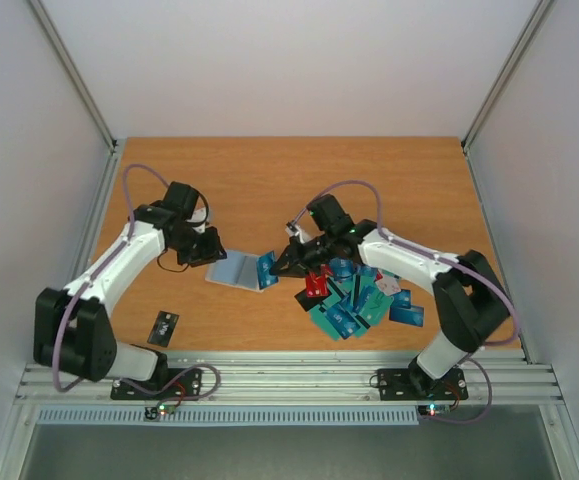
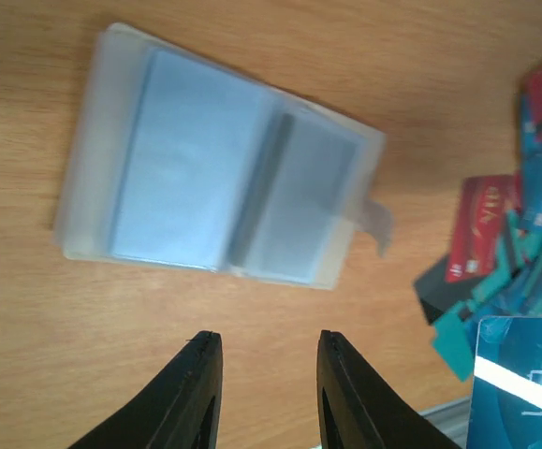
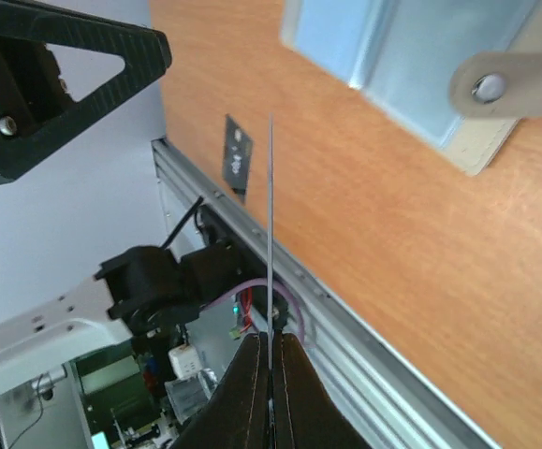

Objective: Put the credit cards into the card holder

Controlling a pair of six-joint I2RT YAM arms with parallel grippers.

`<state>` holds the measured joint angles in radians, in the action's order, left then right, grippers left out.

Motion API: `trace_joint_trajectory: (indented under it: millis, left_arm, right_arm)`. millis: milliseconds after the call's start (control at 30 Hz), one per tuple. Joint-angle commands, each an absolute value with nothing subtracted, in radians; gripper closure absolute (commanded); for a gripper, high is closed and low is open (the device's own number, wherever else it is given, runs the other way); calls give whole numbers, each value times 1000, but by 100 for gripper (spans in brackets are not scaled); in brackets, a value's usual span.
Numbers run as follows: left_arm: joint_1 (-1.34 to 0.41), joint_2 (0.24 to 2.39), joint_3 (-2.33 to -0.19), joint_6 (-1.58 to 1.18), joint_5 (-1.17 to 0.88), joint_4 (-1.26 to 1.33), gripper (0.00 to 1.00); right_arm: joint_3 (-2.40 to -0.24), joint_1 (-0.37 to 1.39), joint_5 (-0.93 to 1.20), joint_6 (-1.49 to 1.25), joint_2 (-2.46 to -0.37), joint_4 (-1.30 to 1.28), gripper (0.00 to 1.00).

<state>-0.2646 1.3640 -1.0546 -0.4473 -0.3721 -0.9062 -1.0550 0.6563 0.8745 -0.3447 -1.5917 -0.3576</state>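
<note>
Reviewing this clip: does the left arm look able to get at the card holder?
Probably yes. The left gripper hangs just short of the card holder, jaws apart and empty, with only bare table between. The right gripper pinches a credit card at the holder's opposite edge, clear of it.

Top view: bright, even, diffuse light from above; faint soft shadows on table (image 1: 269, 170). Left wrist: card holder (image 2: 219, 201) soft, washed pale; credit cards (image 2: 519, 271) at right edge blurred. Right wrist: wood grain fairly sharp, lower-left background dim.
</note>
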Motion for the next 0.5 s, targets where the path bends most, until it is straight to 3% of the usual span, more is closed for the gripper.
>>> trace_joint_trajectory:
  millis: [0, 467]
  left_arm:
    - [-230, 1481, -1099, -356, -321, -897, 69]
    - [-207, 1719, -1159, -265, -285, -877, 78]
  right_arm:
    - [-1103, 677, 833, -347, -1686, -261, 99]
    - [-1234, 699, 872, -344, -1963, -182, 99]
